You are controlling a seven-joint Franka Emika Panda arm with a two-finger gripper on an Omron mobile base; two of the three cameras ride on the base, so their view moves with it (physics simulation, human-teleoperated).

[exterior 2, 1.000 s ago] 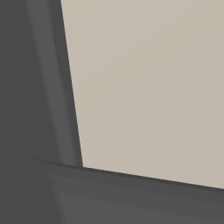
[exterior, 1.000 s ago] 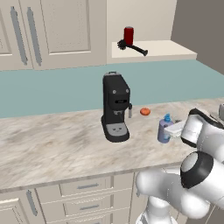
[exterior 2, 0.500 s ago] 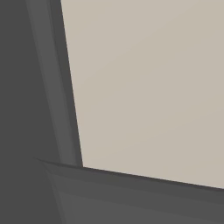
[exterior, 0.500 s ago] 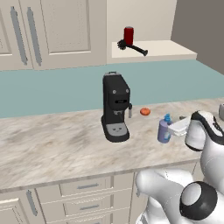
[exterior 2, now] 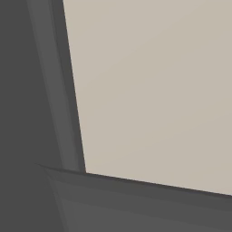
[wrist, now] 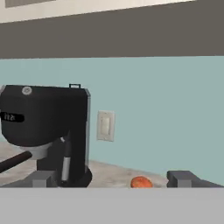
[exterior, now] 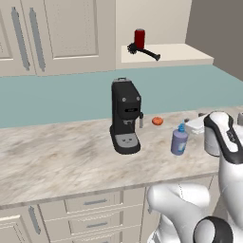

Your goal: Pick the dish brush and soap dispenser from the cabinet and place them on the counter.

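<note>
Left base view, soap: the soap dispenser stands upright on the bench, just right of the coffee machine, so that half looks done.
Left base view, brush: the dish brush lies on the open cabinet shelf, its head right by the red can.
Left base view, risk: I'd say a reach for the brush could topple that can.
Right base view: flat beige panel with a dark frame; nothing to steer by.
Hand view, gripper: gripper spread wide and empty, low over the bench, facing the coffee machine and an orange item.
Hand view, risk: swinging up carelessly could clip the machine or the soap.
</note>
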